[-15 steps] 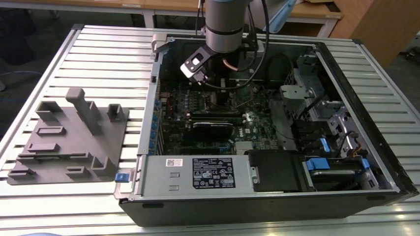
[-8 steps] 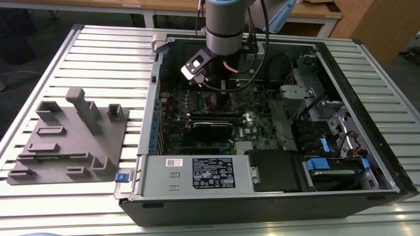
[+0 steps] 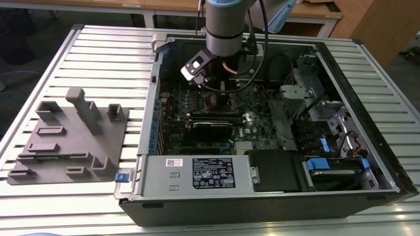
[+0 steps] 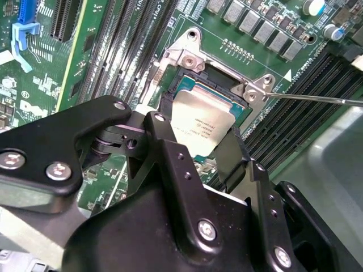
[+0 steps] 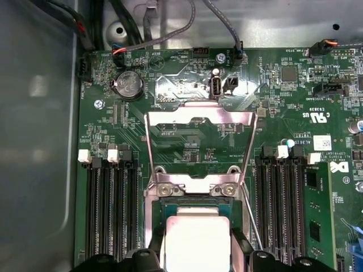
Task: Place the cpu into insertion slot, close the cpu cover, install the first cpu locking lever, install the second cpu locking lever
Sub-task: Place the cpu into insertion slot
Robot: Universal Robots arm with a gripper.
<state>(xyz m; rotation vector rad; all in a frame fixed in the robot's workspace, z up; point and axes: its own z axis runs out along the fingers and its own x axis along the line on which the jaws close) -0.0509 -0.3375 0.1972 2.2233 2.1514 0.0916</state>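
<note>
Closest to the lens in both wrist views is the black claw, narrowed so that its fingers press two opposite edges of the cpu; its body hides the chip's near part. That silver-topped cpu sits square over the insertion slot, though whether it is fully seated or a shade above cannot be told. Beyond it, in the first wrist view, the cpu cover stands tipped open on its hinge, away from the socket. In the second wrist view a thin locking lever juts free from the socket's corner. Black memory slots flank the socket on the green motherboard. In the exterior view the arm reaches down into the open computer case and blocks the socket. The case lies on a slatted metal tabletop near a grey fixture block; wooden furniture stands behind.
</note>
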